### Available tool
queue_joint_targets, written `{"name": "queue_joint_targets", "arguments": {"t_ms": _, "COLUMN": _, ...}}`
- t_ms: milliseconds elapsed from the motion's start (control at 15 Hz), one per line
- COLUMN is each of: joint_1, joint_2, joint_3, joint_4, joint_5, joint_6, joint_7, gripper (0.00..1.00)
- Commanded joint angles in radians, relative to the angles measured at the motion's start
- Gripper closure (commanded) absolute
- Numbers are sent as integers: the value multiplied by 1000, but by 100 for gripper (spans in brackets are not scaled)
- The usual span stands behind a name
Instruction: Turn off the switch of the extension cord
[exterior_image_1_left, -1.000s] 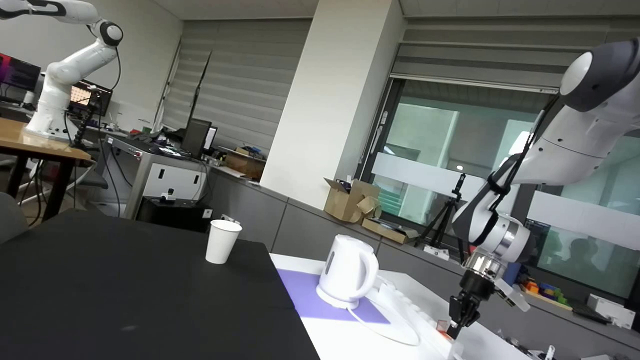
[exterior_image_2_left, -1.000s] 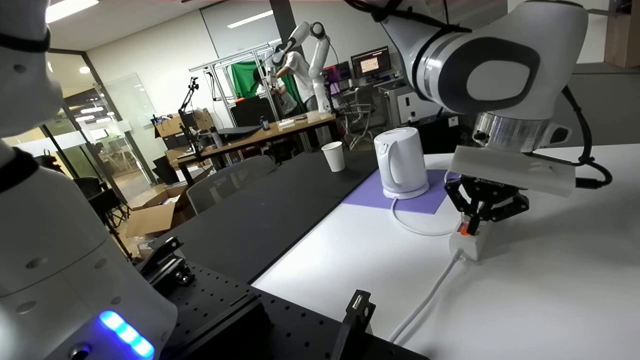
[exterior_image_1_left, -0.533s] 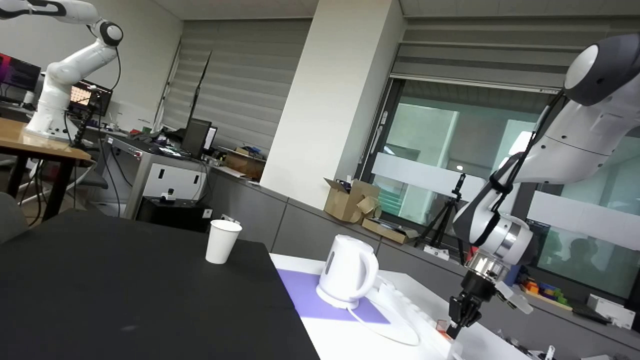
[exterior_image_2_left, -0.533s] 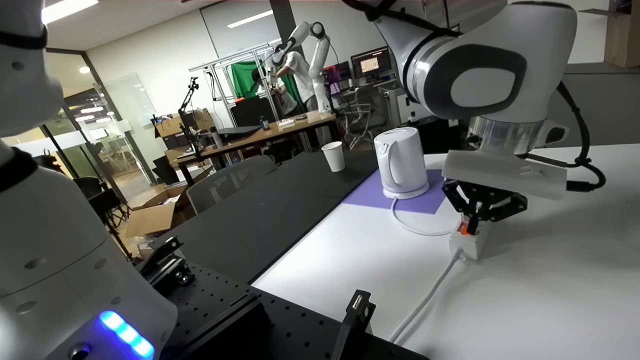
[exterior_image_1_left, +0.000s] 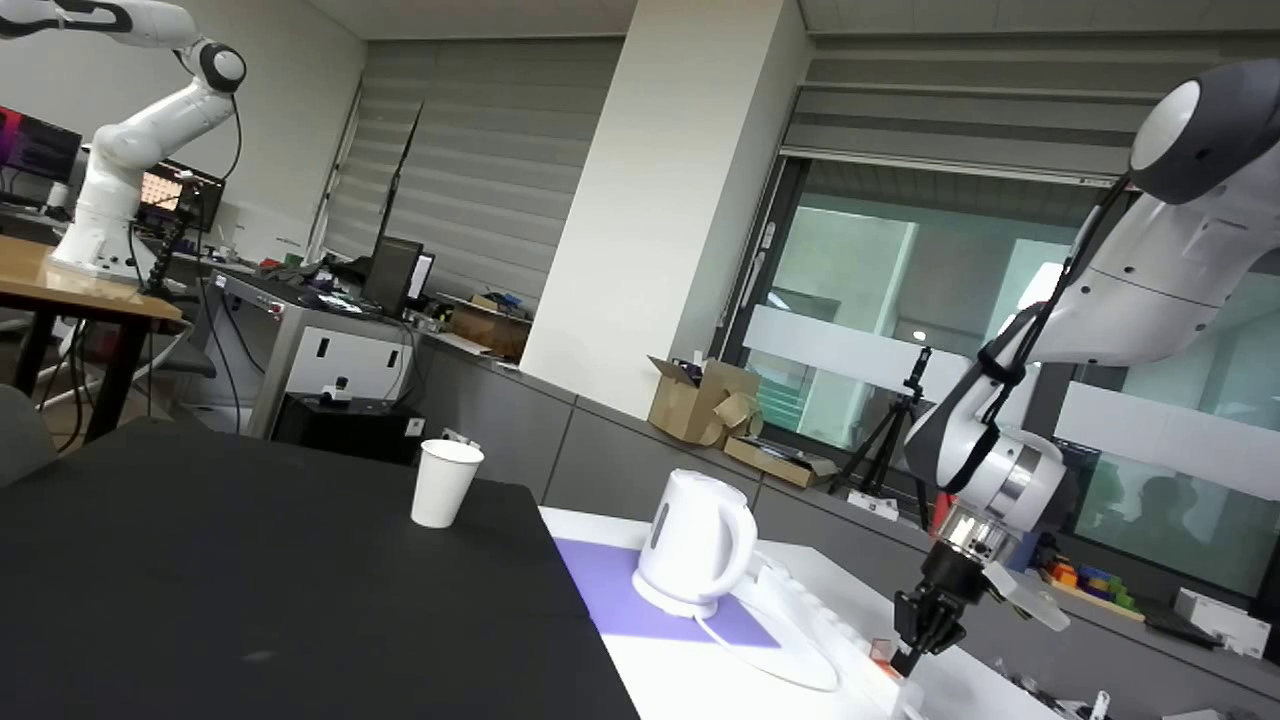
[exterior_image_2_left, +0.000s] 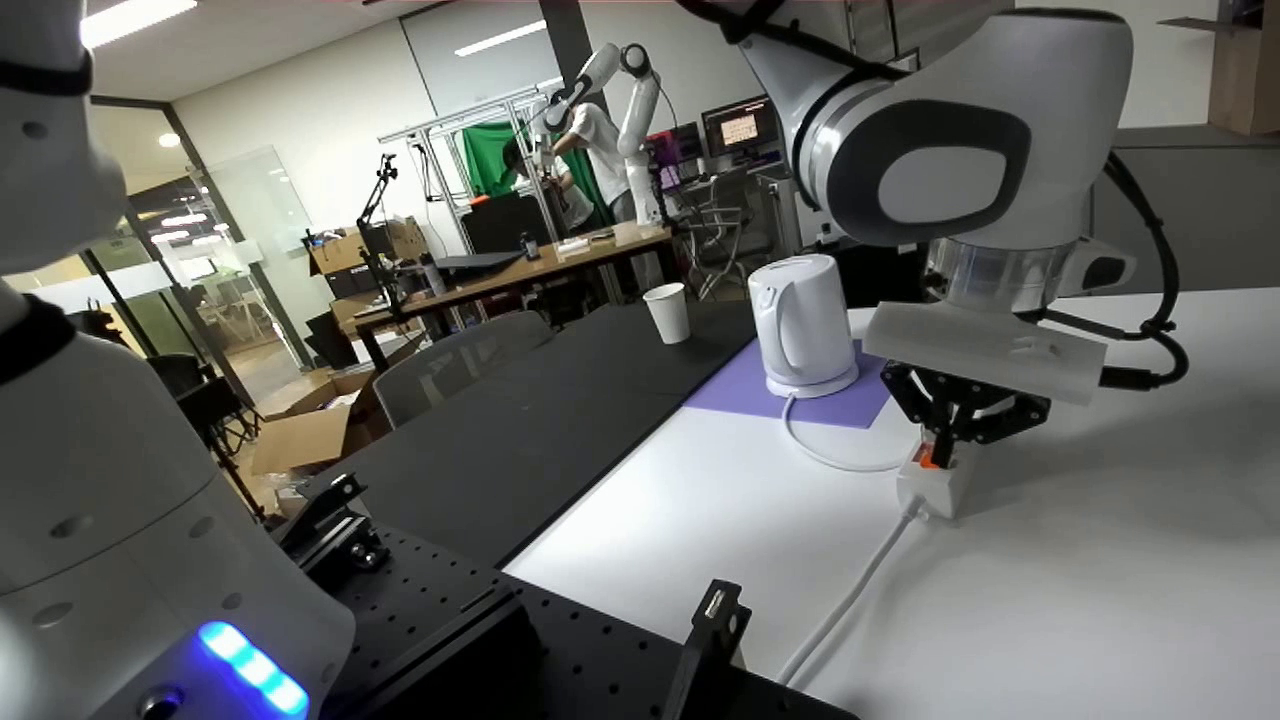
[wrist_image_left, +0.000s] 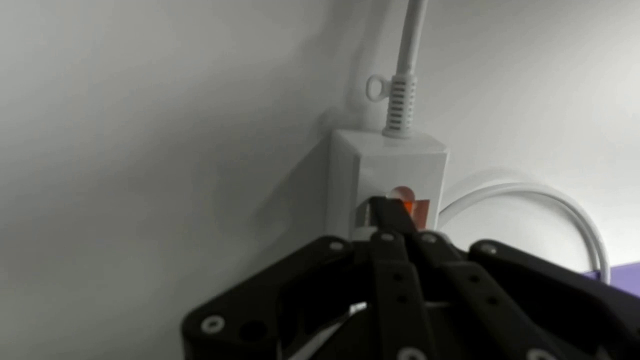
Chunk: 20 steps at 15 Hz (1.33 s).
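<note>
On the white table (exterior_image_2_left: 1100, 600) lies one power strip (wrist_image_left: 402, 170); the gripper (exterior_image_2_left: 943, 457), pressed together, stays at the strip's one orange switch (wrist_image_left: 409, 207) (the wrist (exterior_image_2_left: 995, 275) above has shifted slightly). Farther off stand one jug (exterior_image_2_left: 818, 322) and one paper cup (exterior_image_2_left: 668, 313).

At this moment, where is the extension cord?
In the wrist view, the extension cord lies just right of centre on the white table, partly beneath the gripper, with the purple mat at the lower right.

Set in a robotics lab, judging by a background robot arm (exterior_image_1_left: 165, 118) on a wooden table (exterior_image_1_left: 60, 282), computer monitors (exterior_image_2_left: 740, 127) nearby, a tripod (exterior_image_1_left: 903, 408), a perforated mounting plate (exterior_image_2_left: 595, 645) and a frame (exterior_image_2_left: 440, 122), probably aluminium, with green cloth (exterior_image_2_left: 486, 160).
</note>
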<state>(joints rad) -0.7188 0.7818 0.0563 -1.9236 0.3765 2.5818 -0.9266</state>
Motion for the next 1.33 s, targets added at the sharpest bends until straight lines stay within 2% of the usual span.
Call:
{"name": "queue_joint_targets", "arguments": {"t_ms": 0, "joint_1": 23, "joint_2": 30, "joint_3": 7, "joint_4": -8, "joint_5": -2, "joint_6": 41, "joint_7": 71, "gripper": 100}}
{"name": "queue_joint_targets", "arguments": {"t_ms": 867, "joint_1": 88, "joint_2": 52, "joint_3": -7, "joint_4": 19, "joint_5": -42, "joint_6": 68, "joint_7": 134, "gripper": 100}}
{"name": "queue_joint_targets", "arguments": {"t_ms": 1267, "joint_1": 139, "joint_2": 58, "joint_3": -18, "joint_4": -86, "joint_5": -131, "joint_6": 286, "joint_7": 114, "gripper": 100}}
